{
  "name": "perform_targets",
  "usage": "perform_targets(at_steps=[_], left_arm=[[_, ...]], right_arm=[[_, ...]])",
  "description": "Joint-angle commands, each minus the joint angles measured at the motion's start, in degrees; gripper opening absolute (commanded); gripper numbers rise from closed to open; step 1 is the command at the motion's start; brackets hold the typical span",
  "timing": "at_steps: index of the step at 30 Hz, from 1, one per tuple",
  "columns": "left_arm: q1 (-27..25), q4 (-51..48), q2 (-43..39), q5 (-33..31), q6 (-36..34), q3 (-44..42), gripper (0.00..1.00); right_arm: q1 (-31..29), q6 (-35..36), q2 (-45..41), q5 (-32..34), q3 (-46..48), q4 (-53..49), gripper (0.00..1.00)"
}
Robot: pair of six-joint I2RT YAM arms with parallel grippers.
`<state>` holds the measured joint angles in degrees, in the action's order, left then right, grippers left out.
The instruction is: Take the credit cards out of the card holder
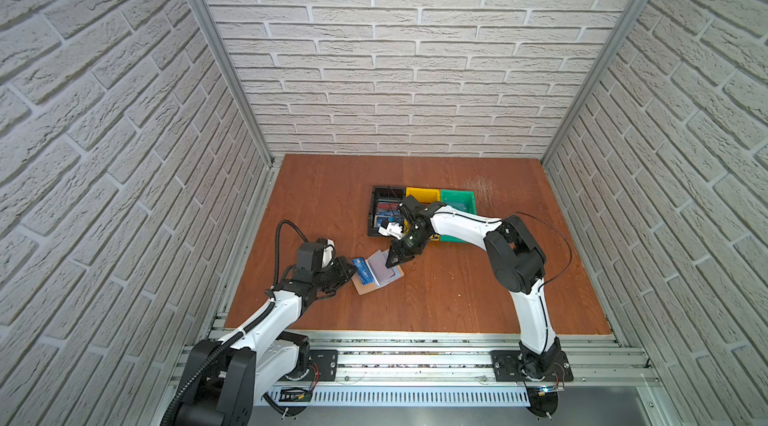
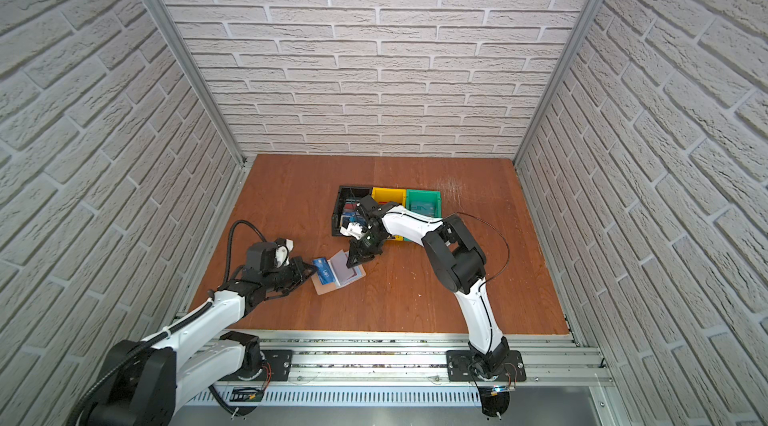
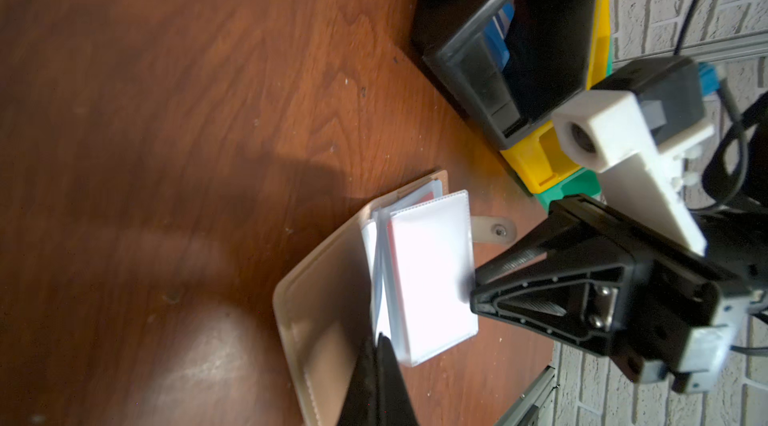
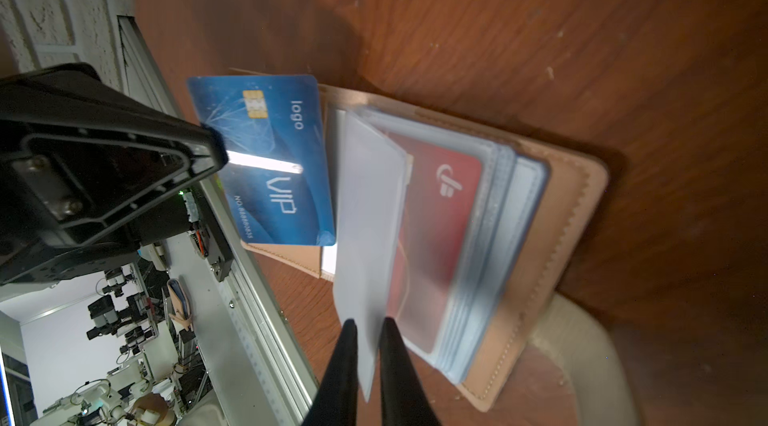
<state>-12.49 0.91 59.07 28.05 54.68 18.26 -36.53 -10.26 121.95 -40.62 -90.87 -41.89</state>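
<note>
One blue card (image 4: 270, 162) is out, pinched in our left tool (image 3: 379, 345); our right tool (image 4: 370, 324) nips a clear sleeve (image 4: 365, 204). The red card (image 4: 436, 216) awaits us.

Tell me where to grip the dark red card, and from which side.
Probably pinch the dark red card across its faces at the short end by its white logo, coming in level with the page. It lies flat inside a clear sleeve of the card holder, so nothing offers from above. Where that sleeve opens is unclear.
</note>
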Motion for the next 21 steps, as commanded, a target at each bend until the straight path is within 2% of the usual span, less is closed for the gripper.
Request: perform_targets(at_steps=[1, 7, 13, 21], left_arm=[[0.27, 2.69, -0.39, 1.56, -0.1, 2.85, 0.0], [0.26, -2.29, -2.58, 1.14, -1.3, 5.8, 0.0], [0.21, -12.93, -6.09, -3.17, -5.64, 9.07, 0.0], [0.25, -4.0, -7.03, -0.53, -2.44, 7.58, 0.0]], right_arm=[[-0.2, 0.82, -4.59, -2.09, -1.59, -1.12, 0.15], [-0.25, 1.1, -6.5, -2.59, -0.98, -1.38, 0.16], [-0.22, 1.2, -6.88, -3.24, -1.06, -1.51, 0.19], [-0.12, 1.05, -7.54, -6.44, -1.39, -1.33, 0.29]])
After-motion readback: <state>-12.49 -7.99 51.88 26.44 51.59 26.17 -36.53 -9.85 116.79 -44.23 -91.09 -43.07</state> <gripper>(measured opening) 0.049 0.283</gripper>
